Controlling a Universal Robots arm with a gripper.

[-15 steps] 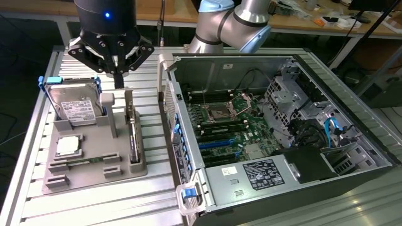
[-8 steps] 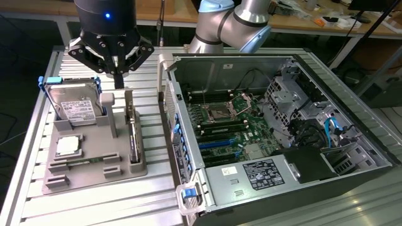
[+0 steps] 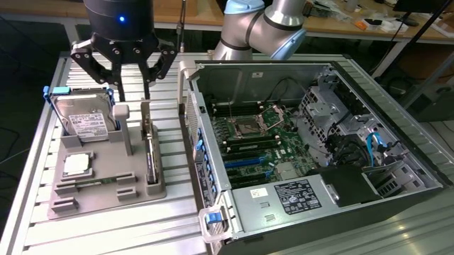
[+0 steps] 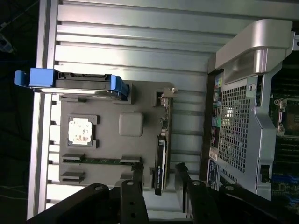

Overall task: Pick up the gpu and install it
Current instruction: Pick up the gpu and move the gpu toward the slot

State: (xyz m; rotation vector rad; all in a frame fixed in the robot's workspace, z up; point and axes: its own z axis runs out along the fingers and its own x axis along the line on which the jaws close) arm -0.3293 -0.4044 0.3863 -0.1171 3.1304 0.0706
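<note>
exterior view shows the hand [image 3: 133,95] pointing straight down, partly open and empty, above the upright gpu [image 3: 150,159].

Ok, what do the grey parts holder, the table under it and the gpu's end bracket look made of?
The parts holder looks like matte grey plastic: dull, even, no glare. The table seems bare aluminium: ribbed slats with bright reflections. On the gpu, the end bracket is probably thin sheet metal, pale and silvery.
</note>
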